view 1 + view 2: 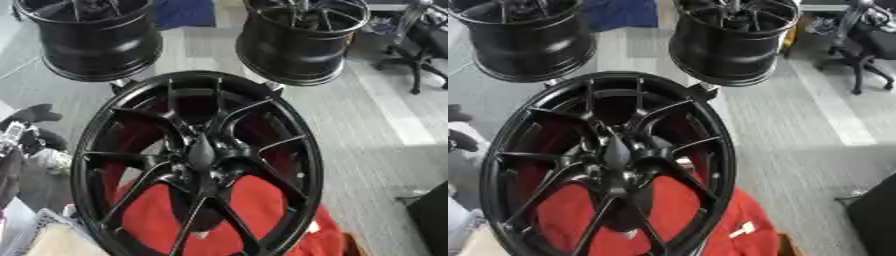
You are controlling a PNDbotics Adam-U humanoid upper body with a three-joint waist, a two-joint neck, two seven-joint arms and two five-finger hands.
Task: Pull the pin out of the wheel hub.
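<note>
A large black multi-spoke wheel hub (197, 160) fills the middle of both views, standing tilted with its face toward me. A dark tapered piece (201, 150) sticks out of the hub's centre; it looks like the pin, though I cannot make out its detail. Red cloth (245, 210) shows through the spokes and below the rim. One of my hands appears at the left edge.
Two more black wheels hang behind, one at the upper left (92, 37) and one at the upper right (293, 40). An office chair (420, 45) stands at the far right. White clutter (26, 130) lies at the left edge. A small white item (741, 230) lies on the red cloth.
</note>
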